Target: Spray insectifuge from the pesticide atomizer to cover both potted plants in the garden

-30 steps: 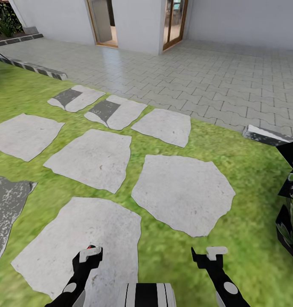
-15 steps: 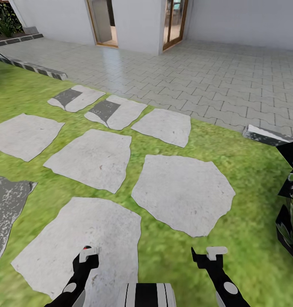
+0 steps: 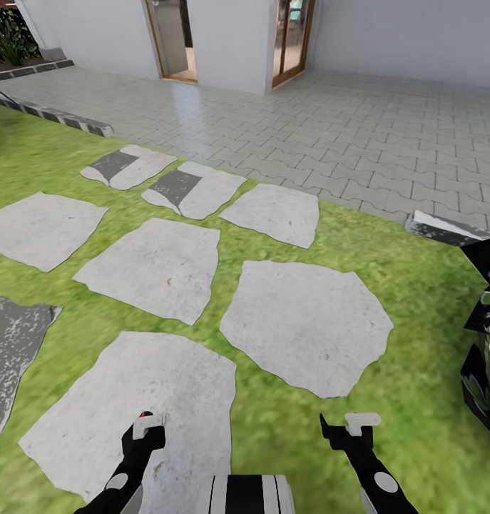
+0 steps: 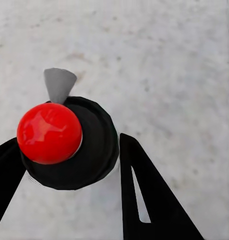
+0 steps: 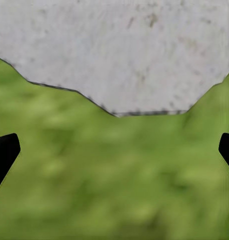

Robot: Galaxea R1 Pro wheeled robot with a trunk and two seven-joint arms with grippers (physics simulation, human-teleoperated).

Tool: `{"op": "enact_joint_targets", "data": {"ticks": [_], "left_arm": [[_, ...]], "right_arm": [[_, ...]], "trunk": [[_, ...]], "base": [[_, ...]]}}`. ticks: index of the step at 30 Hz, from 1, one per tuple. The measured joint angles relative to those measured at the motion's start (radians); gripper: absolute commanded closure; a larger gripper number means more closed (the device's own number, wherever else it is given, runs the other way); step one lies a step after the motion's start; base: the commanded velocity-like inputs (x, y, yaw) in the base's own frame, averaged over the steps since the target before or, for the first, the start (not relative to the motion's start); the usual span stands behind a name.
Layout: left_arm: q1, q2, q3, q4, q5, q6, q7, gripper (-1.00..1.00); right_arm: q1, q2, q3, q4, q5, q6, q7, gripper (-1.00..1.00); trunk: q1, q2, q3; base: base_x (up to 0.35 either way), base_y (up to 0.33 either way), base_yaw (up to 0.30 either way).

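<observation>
Grass and stone filled my head view as I stood in place; the left gripper (image 3: 148,428) rode low over a big stepping stone (image 3: 130,400), carrying what I took for the pesticide atomizer (image 4: 89,150). Down the left wrist camera it was a round dark body topped by a glossy red ball, with a dull grey nozzle poking out one side; the two black fingers sat against its flanks, jaws drawn in about it. I judged it was held upright and close in front so it wouldn't slip while the base stood still.

The right gripper (image 3: 351,422) hung beside it over the lawn (image 3: 416,285), jaws spread wide with nothing between them (just blurry green turf and the ragged edge of a pale slab below); free, I reckoned, because one arm was enough for spraying.

Potted plants (image 3: 487,335) peeked in at the right edge of the head view: angular black pots, broad green leaves, cut off by the frame and well apart from both grippers. Ahead lay interlocking grey paving (image 3: 387,143), smooth beside the mottled, rough-edged stones.
</observation>
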Motion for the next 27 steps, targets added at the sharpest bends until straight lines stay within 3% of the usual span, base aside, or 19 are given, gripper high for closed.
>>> {"op": "enact_joint_targets", "data": {"ticks": [20, 24, 25, 26, 27], "left_arm": [[0.0, 0.0, 0.001, 0.001, 0.0, 0.004, 0.0, 1.0], [0.0, 0.0, 0.002, 0.002, 0.0, 0.009, 0.0, 1.0], [0.0, 0.0, 0.003, 0.002, 0.0, 0.011, 0.001, 1.0], [0.0, 0.002, 0.003, 0.003, 0.001, 0.017, 0.004, 1.0], [0.0, 0.002, 0.002, 0.003, 0.0, 0.017, 0.003, 1.0]], "right_arm": [[0.0, 0.002, 0.0, 0.002, -0.002, -0.002, -0.004, -1.0], [0.0, 0.002, 0.0, 0.007, 0.001, -0.035, -0.004, -1.0], [0.001, 0.002, 0.0, 0.014, 0.002, -0.049, -0.003, -1.0], [0.003, -0.013, -0.002, 0.096, 0.006, -0.206, -0.002, -1.0], [0.003, -0.014, -0.002, 0.106, 0.009, -0.224, -0.002, -1.0]], "trunk": [[-0.009, 0.005, 0.077], [-0.011, 0.006, 0.093], [-0.011, 0.006, 0.097], [-0.012, 0.006, 0.101], [-0.012, 0.006, 0.104]], "base": [[0.0, 0.0, 0.0], [0.0, 0.0, 0.0], [0.0, 0.0, 0.0], [0.0, 0.0, 0.0], [0.0, 0.0, 0.0]]}}
